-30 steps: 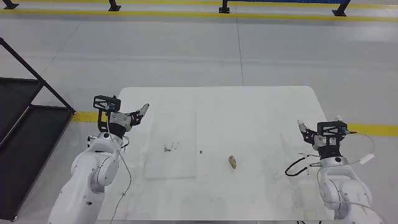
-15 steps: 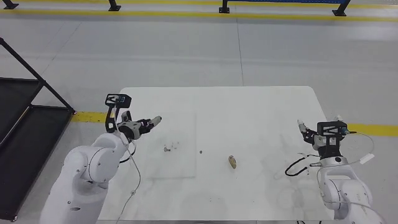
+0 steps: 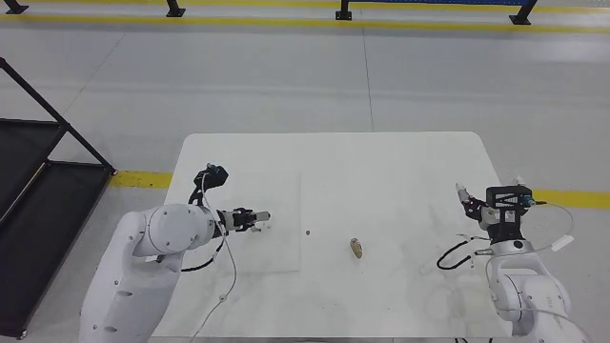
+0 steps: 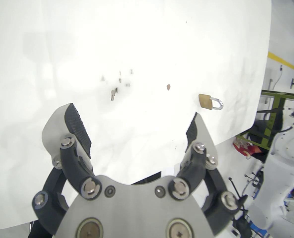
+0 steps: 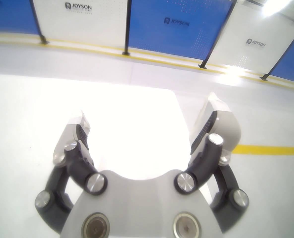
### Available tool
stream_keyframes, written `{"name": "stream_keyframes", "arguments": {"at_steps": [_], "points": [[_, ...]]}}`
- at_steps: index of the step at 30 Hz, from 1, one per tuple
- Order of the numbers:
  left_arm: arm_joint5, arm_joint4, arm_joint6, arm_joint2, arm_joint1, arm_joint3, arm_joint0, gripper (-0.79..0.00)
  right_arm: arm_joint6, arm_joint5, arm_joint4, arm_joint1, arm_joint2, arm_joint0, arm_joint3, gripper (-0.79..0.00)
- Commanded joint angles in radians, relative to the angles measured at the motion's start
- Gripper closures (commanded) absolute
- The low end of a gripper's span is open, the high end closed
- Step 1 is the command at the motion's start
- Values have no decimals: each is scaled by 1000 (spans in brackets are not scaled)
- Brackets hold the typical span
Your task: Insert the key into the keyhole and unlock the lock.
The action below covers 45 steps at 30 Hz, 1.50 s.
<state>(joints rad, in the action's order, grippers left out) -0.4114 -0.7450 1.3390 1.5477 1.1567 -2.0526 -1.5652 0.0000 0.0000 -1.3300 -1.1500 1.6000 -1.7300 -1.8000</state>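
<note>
While left gripper (image 4: 133, 112) hovers spread wide — key (image 4: 113, 94) just ahead of it | lock (image 4: 209, 101) well beyond | right gripper (image 5: 149, 110) spread

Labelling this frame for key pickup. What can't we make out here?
Keyhole: the padlock is too small in left wrist and top views to show it.
Key: the small dark bits are washed out by glare on the table, left wrist view; unclear which is the key.
Unidentified: brown speck, too small.
Top view: the left gripper overlaps those bits, so its height above them can't be judged.
</note>
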Motion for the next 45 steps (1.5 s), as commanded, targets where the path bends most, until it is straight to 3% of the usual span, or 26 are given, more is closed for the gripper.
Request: {"name": "stream_keyframes", "arguments": {"at_steps": [1,10,17,34,45], "points": [[6,-11,-9,-10,-2,14,-1,-785,0,0,0,0,0,0,0,-785],[24,-41,-33,-51,-7,85,7,-785,0,0,0,0,0,0,0,-785],[41,-47,-41,-73,-10,109,16,-385,0,0,0,0,0,0,0,-785],[89,-102,-95,-118,-19,171,22,-311,0,0,0,0,0,0,0,-785],[95,-92,-102,-143,-21,189,35,-206,0,0,0,0,0,0,0,-785]]}}
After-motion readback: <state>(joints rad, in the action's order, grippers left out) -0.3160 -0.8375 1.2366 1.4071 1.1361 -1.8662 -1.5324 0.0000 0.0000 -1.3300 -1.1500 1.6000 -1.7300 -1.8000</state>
